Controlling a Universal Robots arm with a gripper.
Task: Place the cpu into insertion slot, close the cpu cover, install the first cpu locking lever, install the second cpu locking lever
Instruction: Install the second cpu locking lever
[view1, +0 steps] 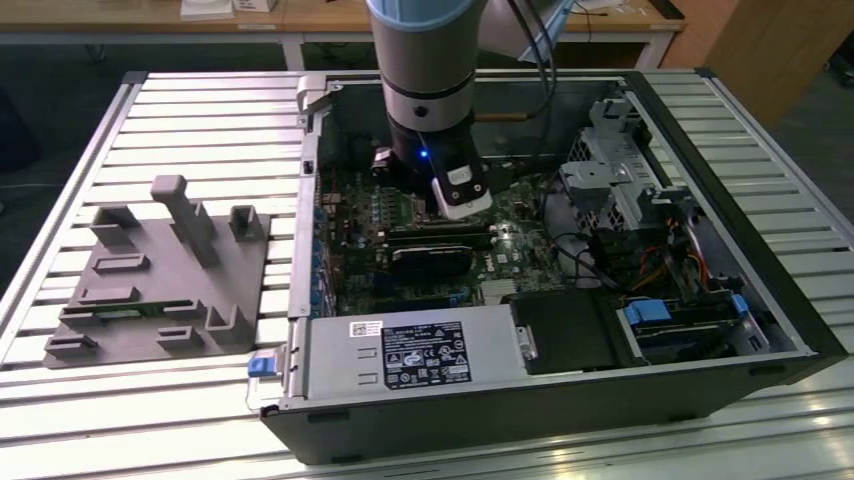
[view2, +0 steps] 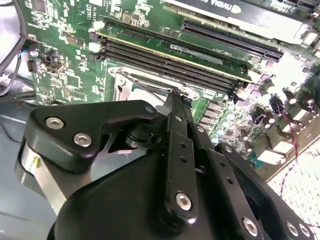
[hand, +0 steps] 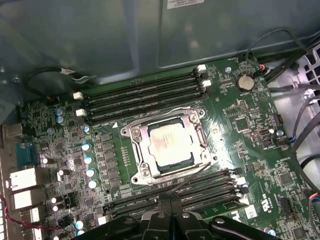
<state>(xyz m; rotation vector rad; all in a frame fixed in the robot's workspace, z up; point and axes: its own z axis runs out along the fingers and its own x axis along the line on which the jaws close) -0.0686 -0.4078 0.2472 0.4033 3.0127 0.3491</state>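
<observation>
Gripper hanging over the socket, fingers pressed together and holding nothing.

The gripper (hand: 171, 200) is hovering just beside the insertion slot (hand: 135, 131), its jaws sitting closed and empty, tips near a thin locking lever (hand: 192, 176) running along the slot's edge. The open computer case (view1: 747, 380) is resting on a slatted metal table (view1: 200, 110), a grey fixture block (view1: 160, 275) lying beside it. The cpu (hand: 169, 143) is sitting in the slot, pale top showing through the lowered cpu cover (hand: 197, 131).
</observation>
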